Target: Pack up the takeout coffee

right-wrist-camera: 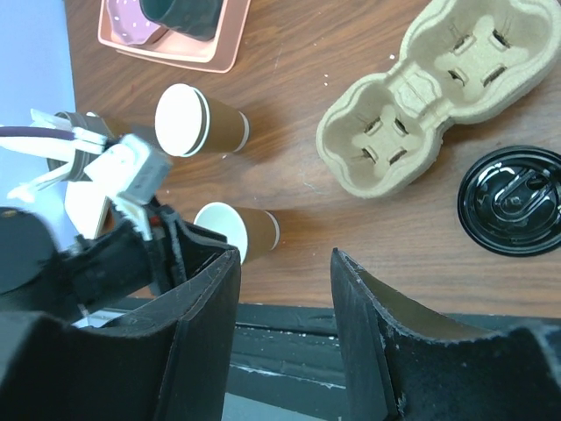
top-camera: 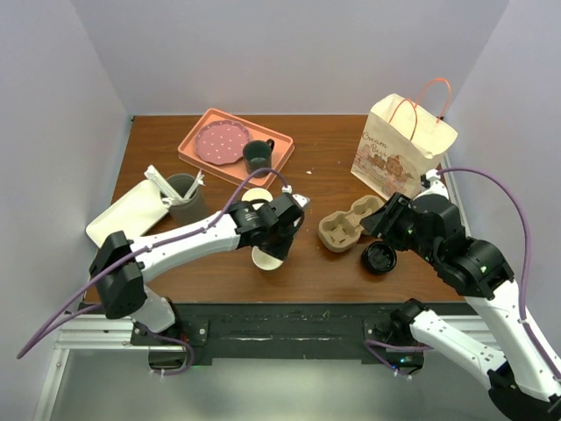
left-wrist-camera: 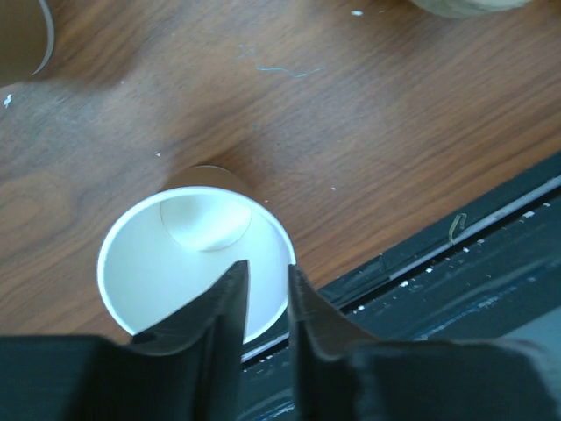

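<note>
Two tan-brown paper takeout coffee cups stand open-topped on the wooden table. The near cup (top-camera: 263, 260) (left-wrist-camera: 175, 272) (right-wrist-camera: 259, 230) shows its white inside. My left gripper (top-camera: 274, 247) (left-wrist-camera: 266, 267) is over its rim, one finger inside and one outside, with a gap wider than the cup wall. The far cup (top-camera: 257, 196) (right-wrist-camera: 223, 127) stands just behind it. A loose black lid (top-camera: 379, 258) (right-wrist-camera: 511, 200) lies to the right. My right gripper (top-camera: 372, 224) (right-wrist-camera: 285, 254) hangs open and empty high over the table, near the lid.
A pulp cup carrier (top-camera: 346, 226) (right-wrist-camera: 421, 105) lies mid-table. A paper bag with red handles (top-camera: 399, 149) stands back right. A pink tray (top-camera: 197, 158) holds a plate and a green mug (top-camera: 257, 154). A grey utensil holder (top-camera: 184, 195) and white tray (top-camera: 123, 215) sit left.
</note>
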Tool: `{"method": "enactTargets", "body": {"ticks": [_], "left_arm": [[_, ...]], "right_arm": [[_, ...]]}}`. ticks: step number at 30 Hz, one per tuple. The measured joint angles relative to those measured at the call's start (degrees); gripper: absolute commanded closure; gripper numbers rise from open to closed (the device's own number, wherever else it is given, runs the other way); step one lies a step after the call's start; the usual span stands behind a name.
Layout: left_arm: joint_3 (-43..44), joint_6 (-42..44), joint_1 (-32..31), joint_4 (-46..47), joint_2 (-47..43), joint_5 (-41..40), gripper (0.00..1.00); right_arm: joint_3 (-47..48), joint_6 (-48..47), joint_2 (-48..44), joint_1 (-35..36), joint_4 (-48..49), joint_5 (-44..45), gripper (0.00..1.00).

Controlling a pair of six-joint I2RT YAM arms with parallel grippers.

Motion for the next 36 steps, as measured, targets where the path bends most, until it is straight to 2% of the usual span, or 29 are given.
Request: {"method": "enactTargets", "body": {"ticks": [4, 5, 7, 11, 14, 18, 22, 31, 36], "left_arm": [[0.76, -0.39, -0.02, 0.70, -2.56, 1.62, 0.45], [1.05, -0.50, -0.02, 1.33, -3.45, 1.92, 0.36], [1.40, -0.39, 0.00, 2.43, -5.55, 2.49, 0.29], [1.40, -0.66, 0.00, 5.11, -11.47, 2.58, 0.09], [0.07, -1.38, 0.00, 8.11, -17.81, 1.22, 0.03], [-3.85, -2.10, 0.00, 11.47, -26.93, -0.90, 0.00], [-8.15, -3.32, 0.04, 12.87, -32.39, -2.27, 0.00], [-12.48, -3.61, 0.04, 12.57, -39.36, -6.34, 0.00], [-12.57, -3.41, 0.04, 12.70, -43.06, -9.20, 0.01]], "right_arm": [[0.00, 1.20, -0.17, 0.00, -1.81, 0.02, 0.52], [0.00, 1.66, -0.26, 0.00, -2.60, 0.07, 0.56], [-0.09, 2.29, -0.37, 0.00, -3.65, 0.11, 0.58], [-2.01, 3.15, -0.39, 0.00, -5.35, 0.61, 0.58], [-5.49, 3.72, -0.15, 0.00, -6.47, 1.64, 0.58], [-10.10, 4.15, 1.29, 0.00, -6.97, 2.99, 0.58], [-13.31, 3.54, 3.65, -0.02, -6.62, 5.03, 0.58], [-15.23, -1.42, 15.10, 0.00, -0.52, 10.80, 0.60], [-17.99, -4.94, 15.69, 0.00, 3.76, 12.31, 0.64]]}}
